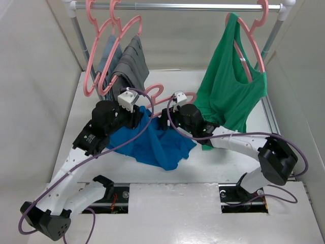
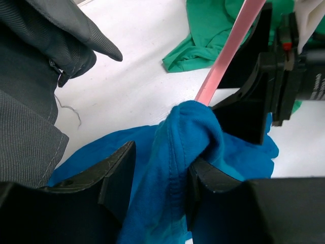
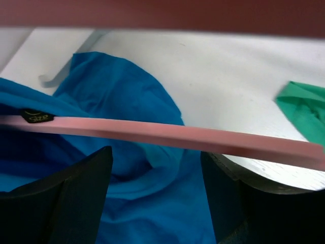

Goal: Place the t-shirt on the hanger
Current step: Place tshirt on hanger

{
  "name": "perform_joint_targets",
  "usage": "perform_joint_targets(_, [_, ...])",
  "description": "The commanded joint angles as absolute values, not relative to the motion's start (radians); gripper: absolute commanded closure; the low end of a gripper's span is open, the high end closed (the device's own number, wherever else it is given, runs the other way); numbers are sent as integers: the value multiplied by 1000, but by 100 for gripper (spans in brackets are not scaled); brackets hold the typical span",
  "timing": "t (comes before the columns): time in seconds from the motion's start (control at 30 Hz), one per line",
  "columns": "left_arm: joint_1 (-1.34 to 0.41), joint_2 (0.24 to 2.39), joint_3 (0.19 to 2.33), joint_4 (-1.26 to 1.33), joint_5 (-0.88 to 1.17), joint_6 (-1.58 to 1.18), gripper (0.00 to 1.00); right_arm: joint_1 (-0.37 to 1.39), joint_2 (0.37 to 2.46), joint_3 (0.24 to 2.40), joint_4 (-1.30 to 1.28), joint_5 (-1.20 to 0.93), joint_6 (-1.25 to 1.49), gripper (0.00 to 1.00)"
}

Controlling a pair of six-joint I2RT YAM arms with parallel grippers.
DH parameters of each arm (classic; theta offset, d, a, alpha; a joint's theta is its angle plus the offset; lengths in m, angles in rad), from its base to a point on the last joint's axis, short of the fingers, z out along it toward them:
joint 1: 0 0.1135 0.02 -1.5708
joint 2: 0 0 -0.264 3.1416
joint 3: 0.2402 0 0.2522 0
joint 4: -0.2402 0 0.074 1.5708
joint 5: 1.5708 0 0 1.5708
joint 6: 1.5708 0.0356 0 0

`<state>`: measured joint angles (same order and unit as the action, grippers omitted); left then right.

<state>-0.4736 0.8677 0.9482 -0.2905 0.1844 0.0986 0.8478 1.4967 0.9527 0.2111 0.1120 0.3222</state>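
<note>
The blue t-shirt [image 1: 157, 145] lies bunched on the white table between my two arms. My left gripper [image 1: 138, 117] is shut on a thick seamed fold of the t-shirt [image 2: 188, 132], with fabric filling the gap between its fingers [image 2: 160, 162]. The pink hanger [image 1: 156, 90] lies at the shirt's far edge, and its straight arm [image 2: 228, 51] runs down into the raised fold. My right gripper [image 1: 165, 122] faces the left one. Its fingers stand wide apart [image 3: 157, 162] over blue fabric [image 3: 117, 96], and the hanger's bar [image 3: 177, 136] crosses just beyond their tips.
A metal rail [image 1: 177, 6] spans the back. Grey garments [image 1: 129, 63] on pink hangers hang at its left and reach close to my left wrist [image 2: 30, 101]. A green top [image 1: 228, 86] hangs at the right, its hem resting on the table [image 2: 203, 30]. White walls stand on both sides.
</note>
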Motion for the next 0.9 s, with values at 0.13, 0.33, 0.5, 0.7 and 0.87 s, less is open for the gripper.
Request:
perform_joint_targets(0.13, [-453, 864, 979, -195, 206, 51, 100, 836, 1603, 992, 346, -1, 396, 28])
perform_joint_targets(0.33, [-443, 864, 989, -176, 206, 41, 100, 813, 1624, 974, 347, -29, 426, 35])
perform_joint_targets(0.5, [-443, 864, 989, -189, 206, 69, 100, 813, 1531, 914, 390, 30, 407, 20])
perform_joint_targets(0.7, [-443, 864, 979, -189, 179, 57, 100, 876, 1389, 829, 539, 147, 286, 6])
perform_joint_targets(0.87, [-405, 864, 979, -169, 228, -12, 100, 908, 1316, 762, 614, 264, 267, 5])
